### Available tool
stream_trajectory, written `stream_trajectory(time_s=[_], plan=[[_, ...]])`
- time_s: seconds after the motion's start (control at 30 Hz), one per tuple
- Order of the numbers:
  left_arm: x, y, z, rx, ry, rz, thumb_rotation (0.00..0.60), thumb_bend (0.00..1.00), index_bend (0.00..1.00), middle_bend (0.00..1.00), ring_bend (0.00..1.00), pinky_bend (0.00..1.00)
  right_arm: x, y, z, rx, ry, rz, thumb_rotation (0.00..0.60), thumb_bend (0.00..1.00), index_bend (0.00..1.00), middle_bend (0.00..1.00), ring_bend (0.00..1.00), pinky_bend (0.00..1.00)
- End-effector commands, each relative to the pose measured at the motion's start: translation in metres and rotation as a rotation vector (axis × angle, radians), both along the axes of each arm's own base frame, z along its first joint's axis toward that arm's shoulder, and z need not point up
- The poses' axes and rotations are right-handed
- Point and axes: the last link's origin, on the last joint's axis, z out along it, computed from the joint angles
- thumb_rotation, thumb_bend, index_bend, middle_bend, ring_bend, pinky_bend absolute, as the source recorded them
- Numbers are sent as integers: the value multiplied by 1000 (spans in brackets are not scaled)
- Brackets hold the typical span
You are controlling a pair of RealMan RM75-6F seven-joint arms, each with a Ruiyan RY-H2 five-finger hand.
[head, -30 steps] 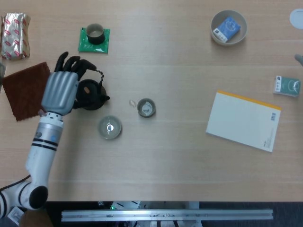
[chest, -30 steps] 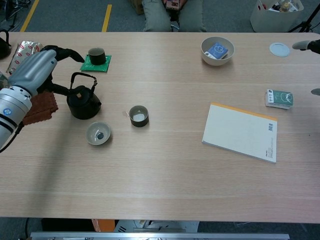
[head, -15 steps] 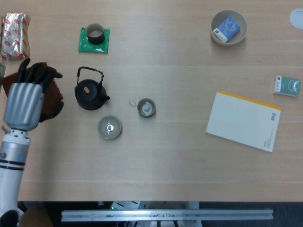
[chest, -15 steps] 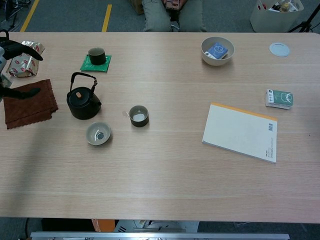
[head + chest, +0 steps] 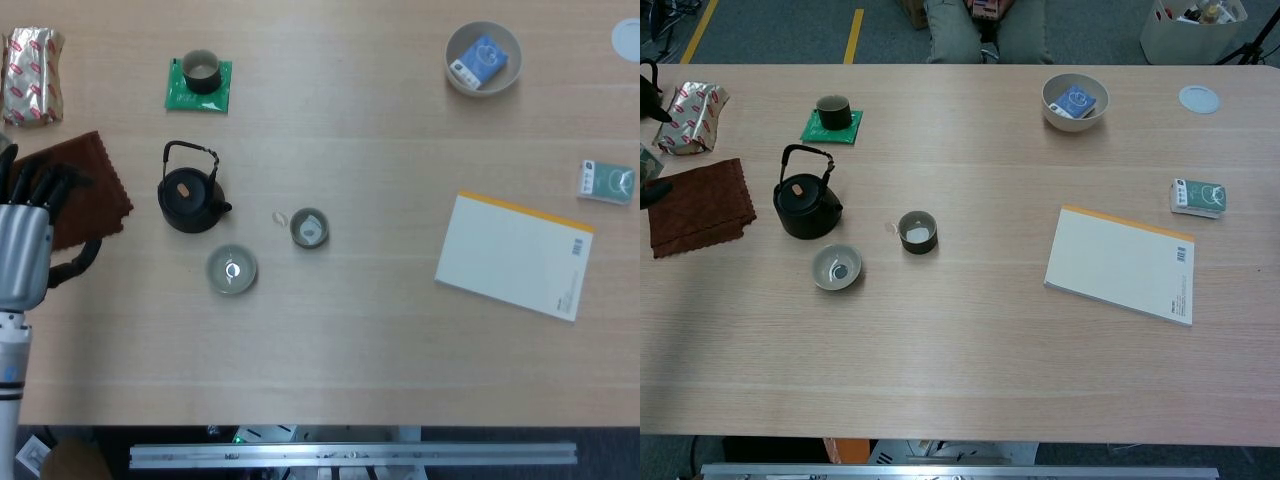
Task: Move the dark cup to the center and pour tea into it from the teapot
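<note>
Left robot hand (image 5: 25, 240) hangs empty, fingers spread, over the brown cloth (image 5: 88, 195). Black iron teapot (image 5: 190, 197) sits alone; dark ceramic cup (image 5: 202, 72) rests on a green foil packet.

Light wooden table (image 5: 970, 340), grey floor (image 5: 770, 30) beyond.

Two cameras covering one table (image 5: 380, 330), one from overhead, one from the front.
The head view is looking nearly straight down from some height; the chest view is looking obliquely forward, taking in floor beyond the far edge. Both are sharing the teapot (image 5: 189, 196), notebook (image 5: 1124, 263) and bowl (image 5: 483, 58).
</note>
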Motion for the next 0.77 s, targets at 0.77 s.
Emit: stream_trajectory(time_s=[0.77], plan=[[-16, -26, 6, 36, 5, 74, 600, 223, 323, 299, 147, 56, -3, 10, 0, -2, -15, -28, 600, 200, 76, 176, 0, 0]])
